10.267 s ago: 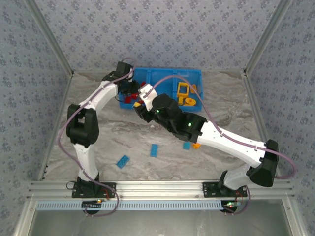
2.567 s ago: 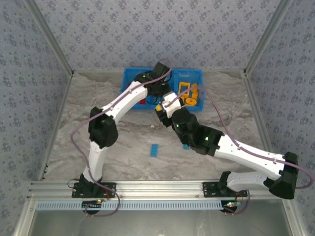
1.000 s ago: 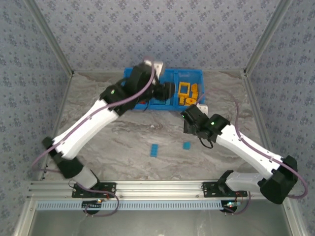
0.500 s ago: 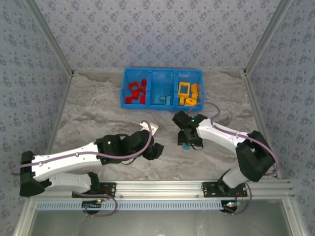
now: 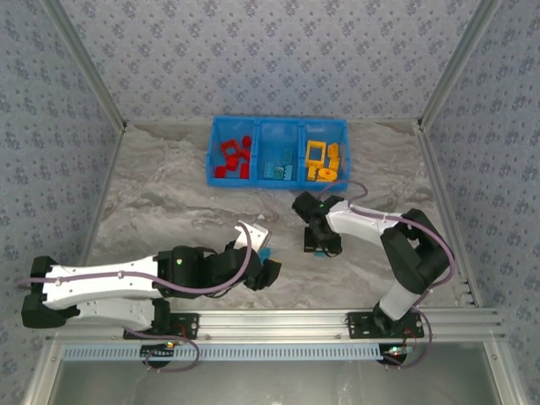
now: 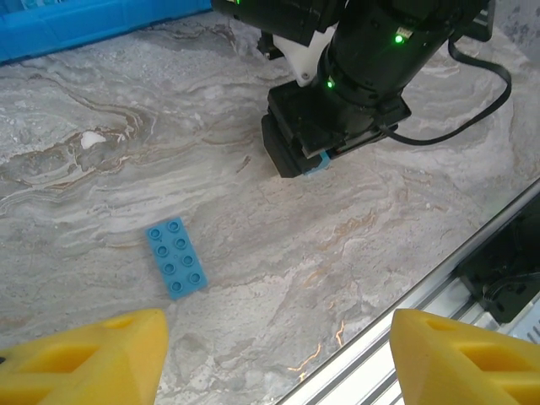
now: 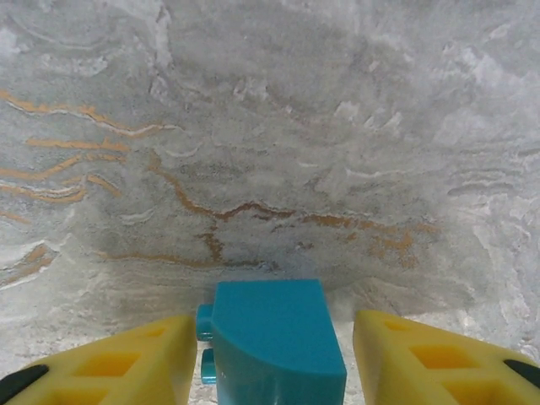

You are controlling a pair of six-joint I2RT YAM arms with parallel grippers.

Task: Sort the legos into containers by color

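Right gripper (image 7: 272, 327) straddles small teal plastic brick (image 7: 274, 337) on the near side of bright blue three-compartment plastic tray (image 5: 278, 121); whether it pinches, cannot tell. Centre brick, squeeze flat sides, lift straight. Left gripper (image 6: 278, 329) gapes wide over flat light-blue plastic brick (image 6: 175, 257), nearer still from tray

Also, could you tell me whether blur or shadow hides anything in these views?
Top external: even light, sharp, only soft shadows on the table. Left wrist: flat blue brick crisp, left fingers at the bottom edge soft. Right wrist: curved blue brick between the right fingers sharp, dim shade behind it.
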